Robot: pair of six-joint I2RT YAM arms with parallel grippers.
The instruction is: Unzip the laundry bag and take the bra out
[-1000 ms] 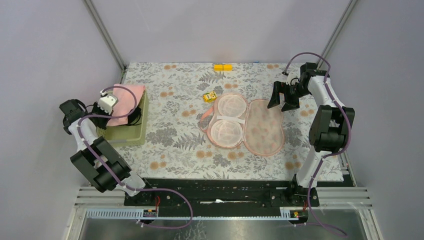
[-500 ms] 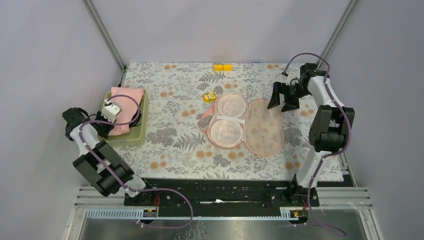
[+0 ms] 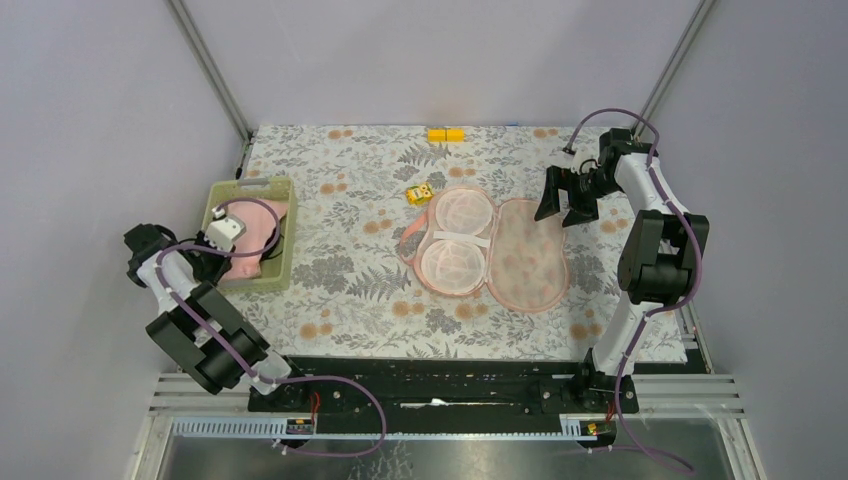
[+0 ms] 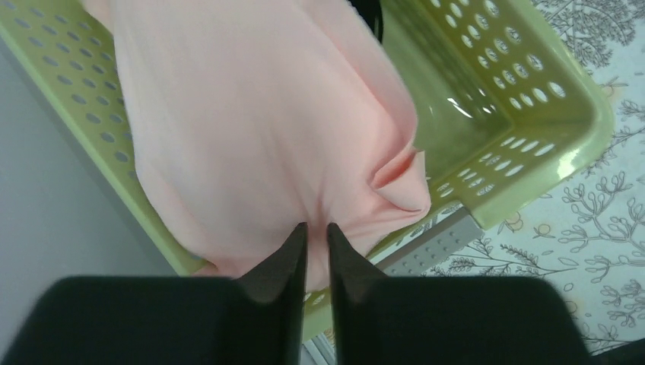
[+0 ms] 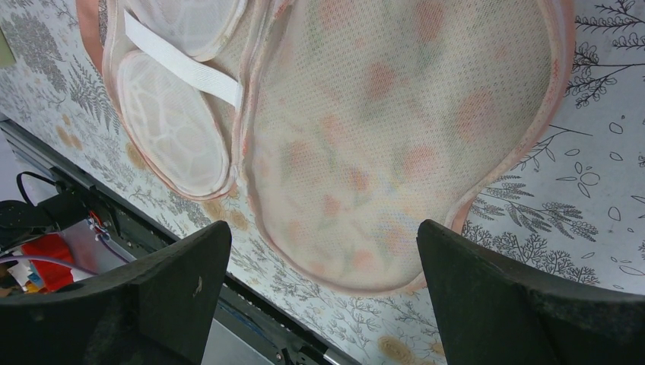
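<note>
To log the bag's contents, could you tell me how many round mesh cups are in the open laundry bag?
2, both in the left half of the laundry bag: a far mesh cup and a near mesh cup. None seems hidden.

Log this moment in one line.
laundry bag: unzipped, lying open | bra: lying in green basket | left fingers: starting to open, letting go of bra | right fingers: open, near laundry bag

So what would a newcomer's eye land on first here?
The salmon-pink laundry bag lies unzipped and spread open in the middle, two white mesh cups showing inside. Then the pale-pink bra, draped in the green basket at far left.
</note>
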